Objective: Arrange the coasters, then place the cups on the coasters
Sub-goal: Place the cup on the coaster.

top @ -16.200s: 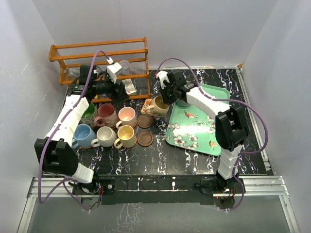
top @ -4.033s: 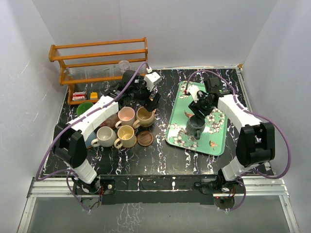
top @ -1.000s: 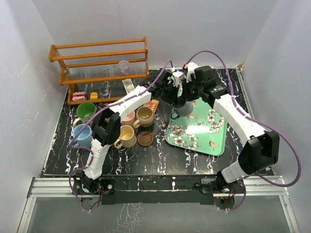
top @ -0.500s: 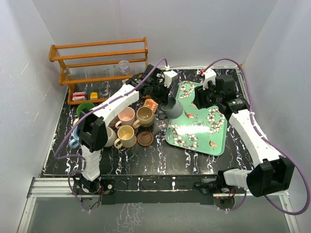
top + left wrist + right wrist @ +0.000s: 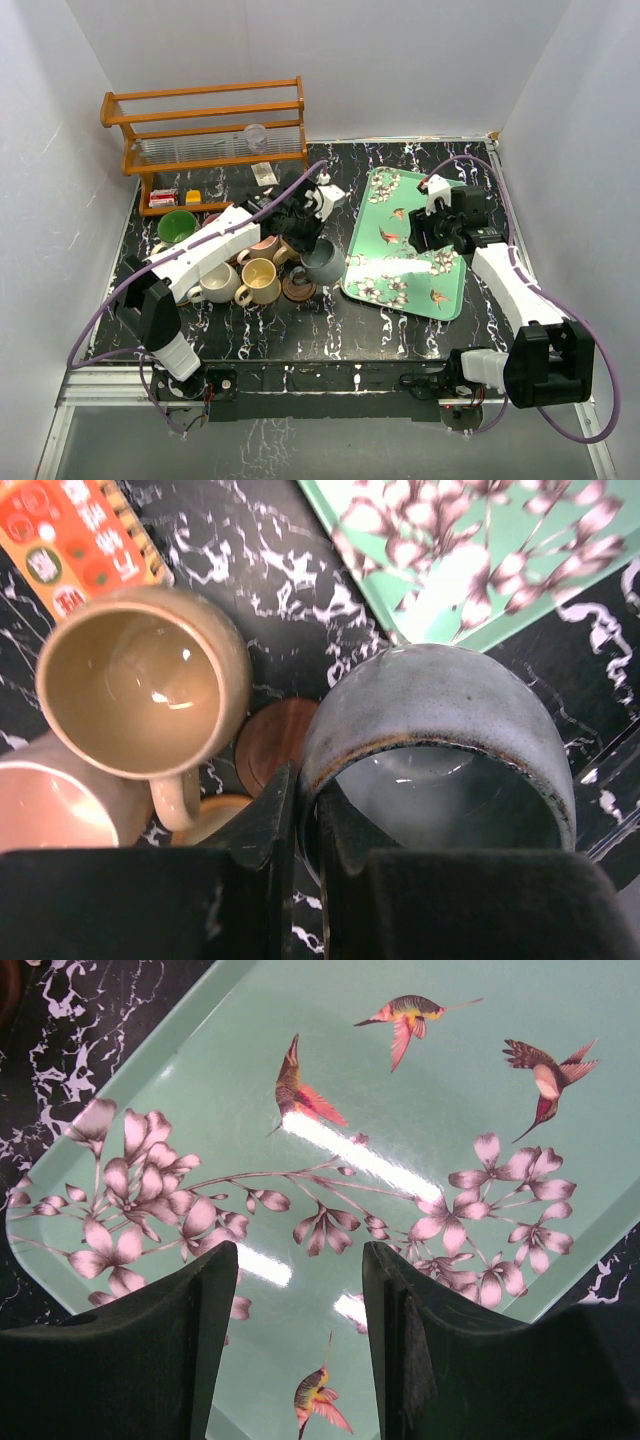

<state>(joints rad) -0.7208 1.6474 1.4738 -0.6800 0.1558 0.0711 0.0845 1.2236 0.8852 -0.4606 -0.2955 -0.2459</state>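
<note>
**Grey mug being carried off the tray toward the coasters**

Compared with half a second earlier, the grey mug (image 5: 322, 262) is now being held lower in the top view. It is off the tray's (image 5: 400, 290) left edge and over the bench (image 5: 330, 330). The right pincer (image 5: 418, 235) is being drawn back to the right, above the tray's middle.

The mug is being shown as speckled, glazed ceramic with a round mouth and a brownish rim (image 5: 440, 730). The bench is being seen as black stone veined with white. The tray (image 5: 450, 1060) is glossy mint green, printed with blossoms and birds. A flat round wooden coaster (image 5: 275, 745) is lying just left of the mug, below the tan mug (image 5: 140, 690). A pink mug (image 5: 40, 800) is being cut off at the lower left of the wrist view, and an orange patterned card (image 5: 75, 530) at the upper left.

The mug's wall is being pinched by the left pincer (image 5: 305, 810), one finger inside and one outside, at the rim's left side. The mug is not touching the bench. The right pincer (image 5: 295, 1270) is being held moderately apart with nothing between its fingers.
</note>
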